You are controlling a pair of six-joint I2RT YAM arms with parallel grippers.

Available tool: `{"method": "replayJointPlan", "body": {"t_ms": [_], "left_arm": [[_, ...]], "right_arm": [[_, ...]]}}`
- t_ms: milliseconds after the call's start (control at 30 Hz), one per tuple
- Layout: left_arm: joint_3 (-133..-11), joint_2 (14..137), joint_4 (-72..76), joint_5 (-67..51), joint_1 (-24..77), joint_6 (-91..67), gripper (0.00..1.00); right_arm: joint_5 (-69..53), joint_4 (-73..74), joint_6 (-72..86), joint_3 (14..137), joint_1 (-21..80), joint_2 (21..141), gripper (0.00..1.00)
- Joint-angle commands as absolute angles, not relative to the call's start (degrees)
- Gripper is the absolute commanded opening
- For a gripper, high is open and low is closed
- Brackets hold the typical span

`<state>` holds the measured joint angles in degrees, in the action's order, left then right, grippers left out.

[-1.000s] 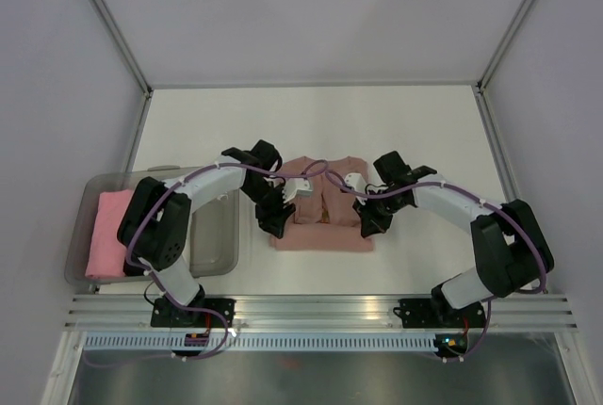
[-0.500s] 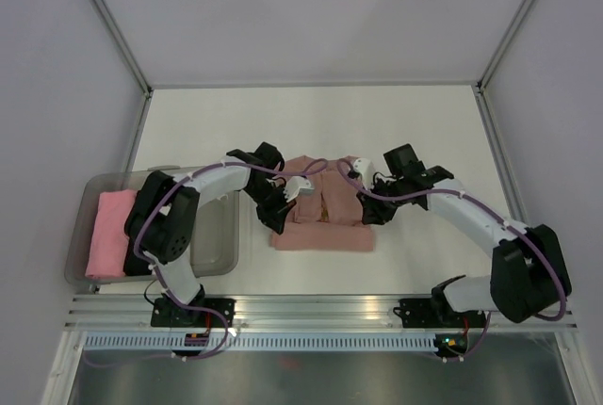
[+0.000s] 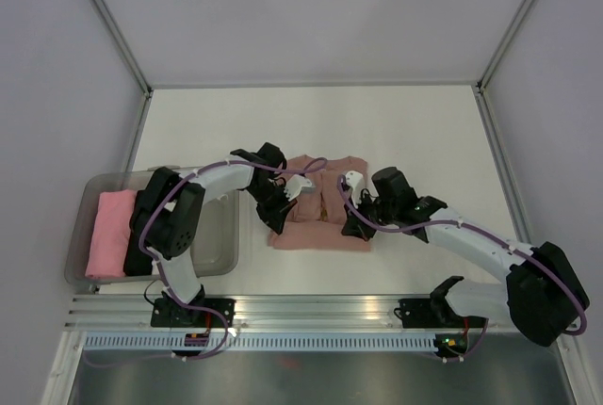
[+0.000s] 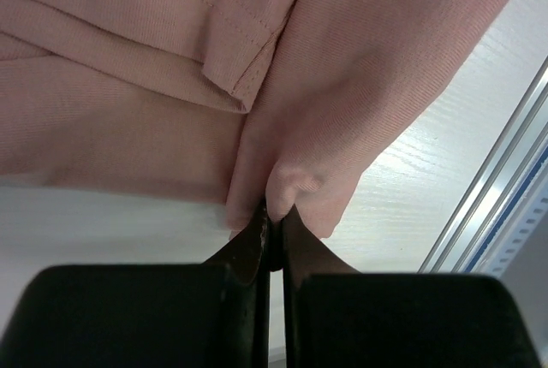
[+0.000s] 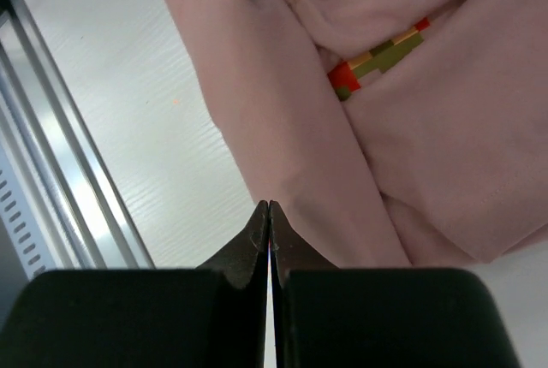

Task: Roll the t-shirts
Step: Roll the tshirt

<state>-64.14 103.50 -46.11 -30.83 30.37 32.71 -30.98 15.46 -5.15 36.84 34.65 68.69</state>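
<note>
- I see the t-shirt [image 3: 320, 212] as a plain, dusty salmon pink.
- Its chest print [image 5: 377, 58] is blocky, in red and olive.
- The roll [image 3: 108, 233] is a brighter pink.
- The bin [image 3: 217, 245] is translucent grey, and the table [image 3: 311, 122] is white.
- The left arm [image 3: 215, 179] and right arm [image 3: 471, 235] are white with black joints.

White arm links [image 3: 221, 179], black joints [image 3: 162, 224], looping purple cables [image 3: 350, 207], tapered black fingers [image 4: 244, 257]

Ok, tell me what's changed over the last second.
The right gripper rose and moved slightly left, to the t-shirt's near right corner, its arm stretching out low; it is shut there, whether on cloth I cannot tell. The left gripper barely moved and pinches the near left hem. The t-shirt, bin and pink roll stayed put.
</note>
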Motion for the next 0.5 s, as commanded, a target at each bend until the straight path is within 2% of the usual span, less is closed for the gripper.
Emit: {"method": "replayJointPlan", "body": {"t_ms": [0, 133, 300, 467], "left_arm": [[-65.39, 104.85, -43.42, -26.11, 30.32, 31.38, 0.02], [-65.30, 104.50, -43.42, -25.66, 30.32, 31.55, 0.03], [-65.21, 103.80, -43.42, -25.31, 30.32, 31.91, 0.07], [-65.13, 104.06, -43.42, -25.14, 30.32, 31.73, 0.07]], "right_arm": [[-26.55, 7.04, -0.53, 36.74, 35.07, 71.10, 0.00], [-25.84, 3.96, 1.41, 36.56, 35.07, 73.73, 0.00], [-26.10, 6.23, 0.62, 38.67, 34.72, 78.74, 0.00], [-24.70, 8.79, 0.53, 39.55, 34.72, 78.67, 0.00]]}}
